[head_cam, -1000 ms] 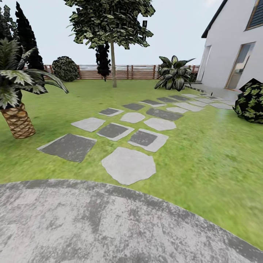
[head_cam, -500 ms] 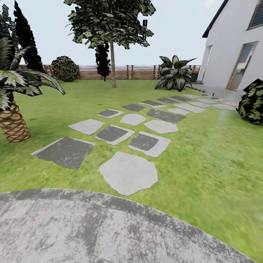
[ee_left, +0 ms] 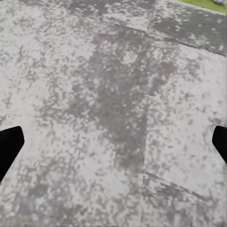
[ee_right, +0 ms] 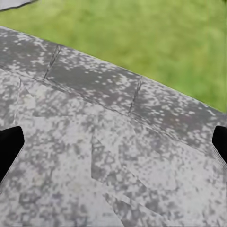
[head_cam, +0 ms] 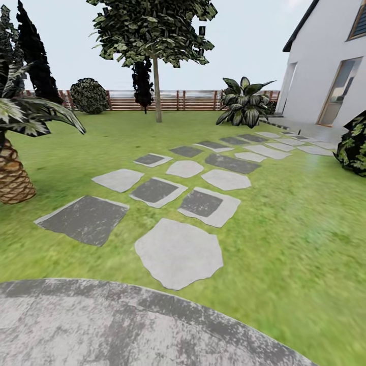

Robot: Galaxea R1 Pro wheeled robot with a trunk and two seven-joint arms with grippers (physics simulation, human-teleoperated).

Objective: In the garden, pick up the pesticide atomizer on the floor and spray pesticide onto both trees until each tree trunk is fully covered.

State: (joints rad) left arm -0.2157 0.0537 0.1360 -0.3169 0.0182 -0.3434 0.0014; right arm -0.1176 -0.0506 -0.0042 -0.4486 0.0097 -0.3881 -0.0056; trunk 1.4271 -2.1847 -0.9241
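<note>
The whole head view has shifted since a second ago: the camera has moved, so the stepping slabs (head_cam: pixel 179 252) sit lower and the palm (head_cam: pixel 12 175) has slid toward the left edge. One tree (head_cam: pixel 157 89) with a straight bare trunk stands far off, left of centre, before the slat fence (head_cam: pixel 183 100). The grass (head_cam: pixel 284 223) spreads to the white house (head_cam: pixel 325 71) at far right. Grey round paving (head_cam: pixel 101 330) lies nearest. Over it, the left gripper (ee_left: pixel 113 142) and right gripper (ee_right: pixel 113 142) each hang spread wide, holding nothing.
</note>
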